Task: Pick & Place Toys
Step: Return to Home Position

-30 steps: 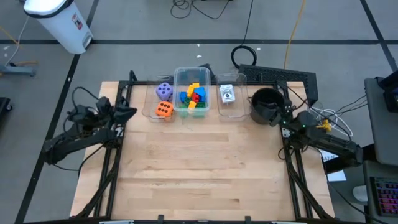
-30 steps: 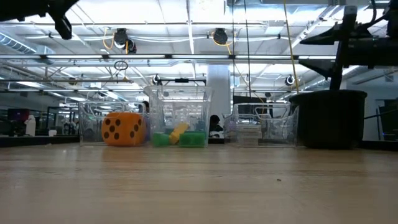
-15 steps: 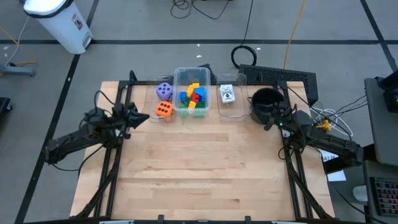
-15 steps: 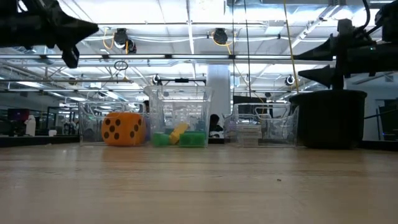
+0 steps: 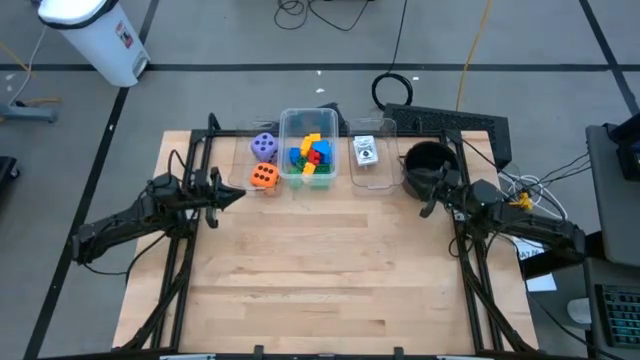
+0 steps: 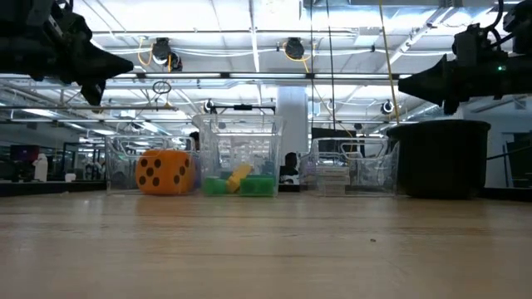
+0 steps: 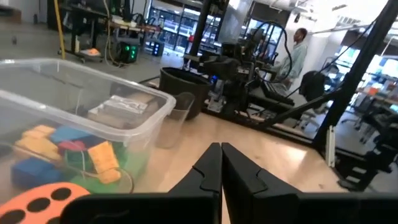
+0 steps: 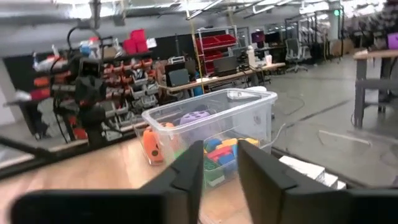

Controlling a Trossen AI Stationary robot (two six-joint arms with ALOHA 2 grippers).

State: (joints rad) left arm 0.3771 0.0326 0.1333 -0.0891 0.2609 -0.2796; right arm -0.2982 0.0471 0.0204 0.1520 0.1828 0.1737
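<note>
My left tool (image 5: pixel 232 193) hangs empty over the wooden worktop (image 5: pixel 320 280), its dark fingers (image 7: pixel 202 174) pressed tip to tip. My right tool (image 5: pixel 428 205), near the round black pot (image 5: pixel 428 165), stands slightly parted and holds nothing, which by my judgement fits a finished job. Sorted by kind in clear rigid tubs (image 5: pixel 334 150) at the far edge lie studded plastic blocks (image 5: pixel 309 152) centre, orange die (image 5: pixel 263 176) and purple die (image 5: pixel 264 146) left, white cards (image 5: pixel 366 151) right.

We see a pale wooden table (image 5: pixel 320 270) with four containers in a row along its far edge. A low clear bin (image 5: pixel 240 181) stands just beyond the left gripper (image 5: pixel 235 192). A taller clear bin (image 5: pixel 284 150) and a third clear bin (image 5: pixel 372 179) stand side by side, past the gap between the two grippers. The black pot (image 5: pixel 412 166) stands just beyond the right gripper (image 5: pixel 428 205).
</note>
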